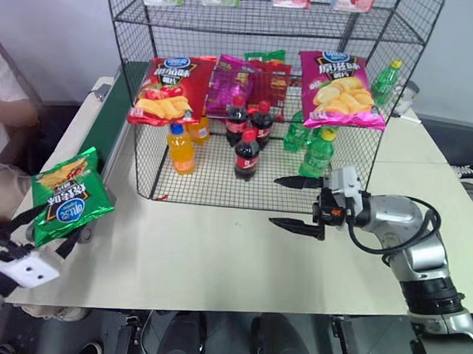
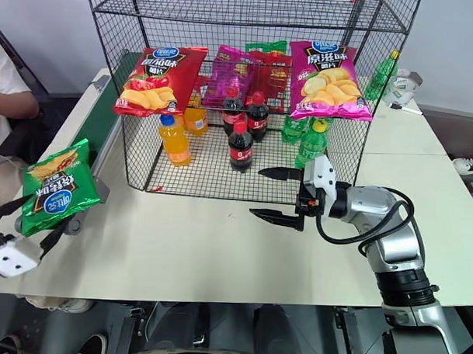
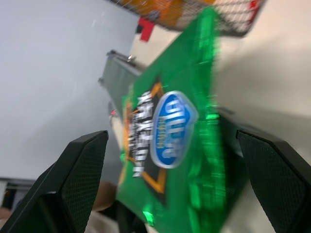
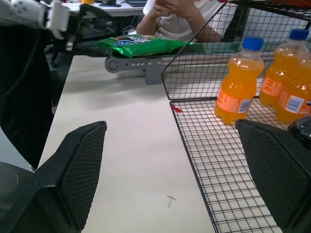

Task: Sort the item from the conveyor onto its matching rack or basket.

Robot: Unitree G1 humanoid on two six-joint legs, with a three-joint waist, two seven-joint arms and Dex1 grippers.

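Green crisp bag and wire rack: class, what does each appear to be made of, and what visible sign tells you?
Green crisp bag: probably glossy plastic foil; it shines and crinkles. Wire rack: seemingly black-coated metal wire; thin rigid rods form an open grid.

Two head views look down over the table (image 1: 218,262) and wire rack (image 1: 262,108). The left wrist view sits close on the green bag (image 3: 175,141); the right wrist view looks level across the table, sharing that bag.
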